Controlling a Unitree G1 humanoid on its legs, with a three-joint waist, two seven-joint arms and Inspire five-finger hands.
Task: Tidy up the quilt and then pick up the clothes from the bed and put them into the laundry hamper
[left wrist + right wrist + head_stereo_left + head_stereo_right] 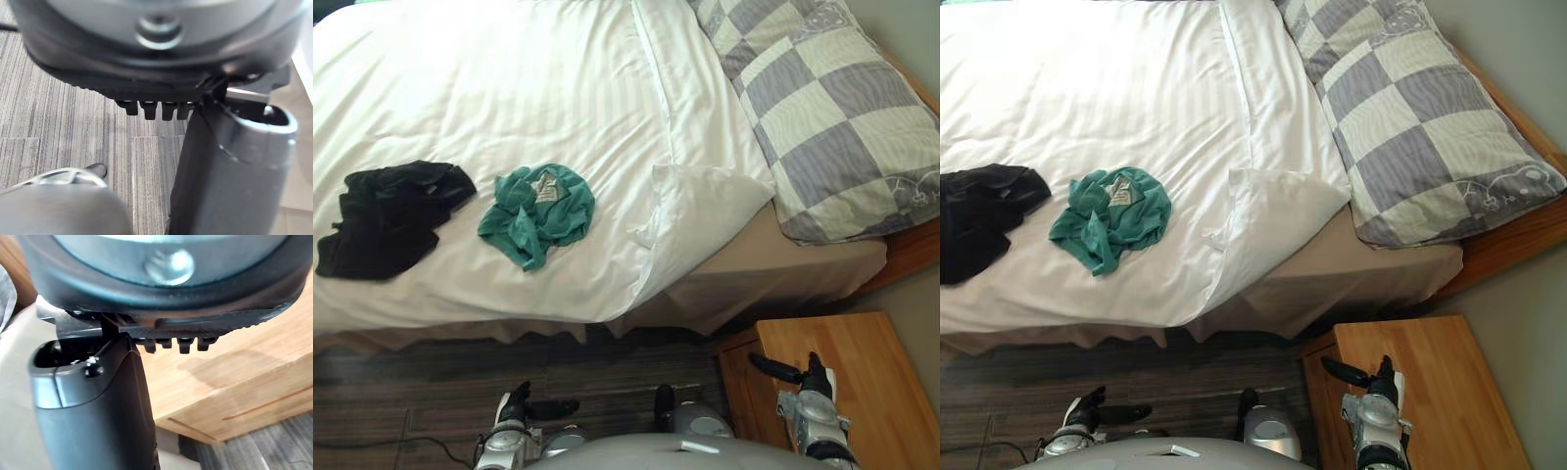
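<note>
The white quilt (509, 88) covers the bed, with one corner (705, 201) folded back near the pillow, baring the tan sheet (773, 264). On the quilt near the bed's front edge lie a crumpled teal garment (538, 211) and, left of it, a black garment (391, 215). My left hand (521, 406) hangs low over the floor in front of the bed, fingers relaxed and holding nothing. Over the wooden nightstand, my right hand (798, 377) is also low, open and empty. Both hands are well short of the clothes.
A grey-and-white checked pillow (832, 117) lies at the head of the bed on the right. The wooden nightstand (862, 382) stands at the lower right beside the bed. Dark striped carpet (431, 392) runs along the bed's front.
</note>
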